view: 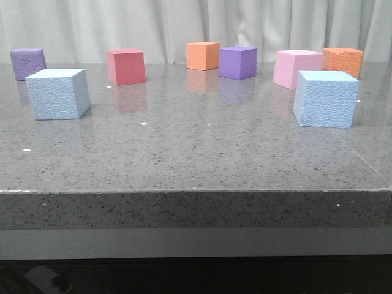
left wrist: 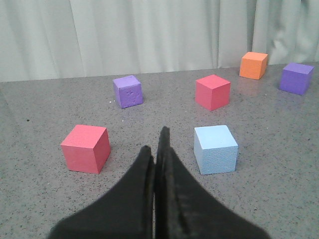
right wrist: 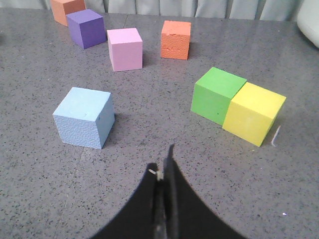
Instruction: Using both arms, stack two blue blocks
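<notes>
Two pale blue blocks rest on the grey speckled table, far apart. One blue block [view: 59, 93] is at the left and shows as well in the left wrist view [left wrist: 215, 149]. The other blue block [view: 326, 98] is at the right and appears in the right wrist view [right wrist: 83, 117]. My left gripper [left wrist: 155, 144] is shut with nothing in it, short of its block and off to one side. My right gripper [right wrist: 162, 164] is also shut and empty, well back from its block. Neither arm shows in the front view.
A purple cube [view: 28, 63], red cube [view: 126, 66], orange cube [view: 203, 55], purple cube [view: 237, 62], pink cube [view: 297, 68] and orange cube [view: 343, 61] line the back. Another red cube [left wrist: 85, 148] sits beside the left gripper. Green [right wrist: 218, 94] and yellow [right wrist: 254, 113] cubes touch near the right gripper.
</notes>
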`<action>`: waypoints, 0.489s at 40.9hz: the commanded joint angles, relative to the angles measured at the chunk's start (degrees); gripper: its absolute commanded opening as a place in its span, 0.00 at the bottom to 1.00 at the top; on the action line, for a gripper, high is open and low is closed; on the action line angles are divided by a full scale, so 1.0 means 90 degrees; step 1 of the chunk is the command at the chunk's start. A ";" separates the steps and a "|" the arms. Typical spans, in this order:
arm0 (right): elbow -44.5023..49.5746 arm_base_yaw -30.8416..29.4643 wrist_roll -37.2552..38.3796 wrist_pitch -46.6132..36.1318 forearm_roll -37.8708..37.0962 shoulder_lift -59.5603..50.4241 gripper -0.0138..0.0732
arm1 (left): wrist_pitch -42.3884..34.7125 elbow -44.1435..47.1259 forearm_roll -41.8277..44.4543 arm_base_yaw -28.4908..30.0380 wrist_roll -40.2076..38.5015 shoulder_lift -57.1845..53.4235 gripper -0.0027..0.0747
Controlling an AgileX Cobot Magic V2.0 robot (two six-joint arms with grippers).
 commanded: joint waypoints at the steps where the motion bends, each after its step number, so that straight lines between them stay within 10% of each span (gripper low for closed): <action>1: -0.0219 -0.0030 -0.0038 -0.0411 -0.0008 0.0086 0.02 | -0.0449 -0.0198 -0.0041 -0.0038 -0.0013 0.0120 0.01; 20: -0.0219 -0.0030 -0.0038 -0.0352 -0.0042 0.0086 0.02 | -0.0600 -0.0198 -0.0041 -0.0038 -0.0013 0.0120 0.01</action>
